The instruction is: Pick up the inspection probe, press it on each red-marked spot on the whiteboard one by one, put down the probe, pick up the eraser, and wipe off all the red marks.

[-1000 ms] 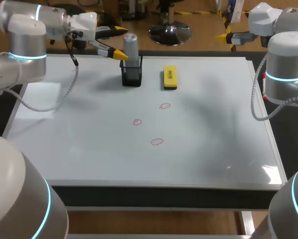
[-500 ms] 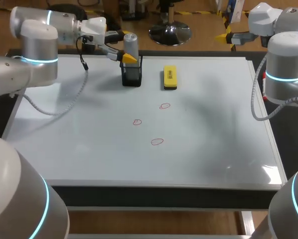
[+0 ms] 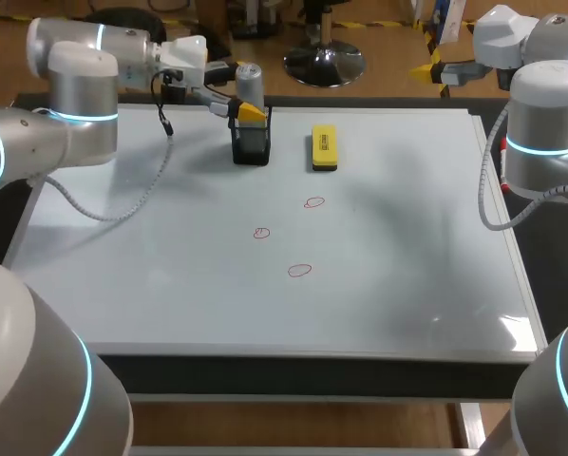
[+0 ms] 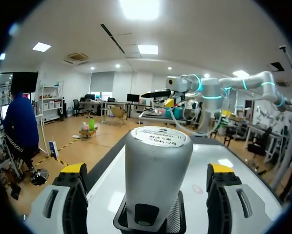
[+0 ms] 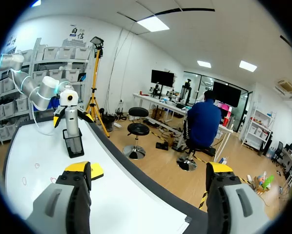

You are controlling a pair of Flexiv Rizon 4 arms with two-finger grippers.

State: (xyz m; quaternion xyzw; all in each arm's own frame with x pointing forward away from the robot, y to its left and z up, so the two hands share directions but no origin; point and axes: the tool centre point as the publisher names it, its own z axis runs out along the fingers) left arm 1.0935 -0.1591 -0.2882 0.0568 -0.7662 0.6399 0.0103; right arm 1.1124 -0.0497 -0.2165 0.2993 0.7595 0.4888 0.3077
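Left gripper [image 4: 147, 168]: fingers spread wide, straddling the one inspection probe [image 4: 158, 180], a clear gap on each side, nothing gripped. The probe, a grey cylinder, stands upright in one black holder [image 3: 251, 144] near the far edge of the whiteboard [image 3: 170, 266]. One yellow eraser [image 3: 324, 147] lies just right of the holder, apart from it. Three red marks sit mid-board: one [image 3: 313, 202] nearest the eraser, one [image 3: 261, 233] below-left of it, one [image 3: 300, 271] nearest the robot. Right gripper [image 5: 147, 168]: fingers wide apart, empty, off past the board's far right corner.
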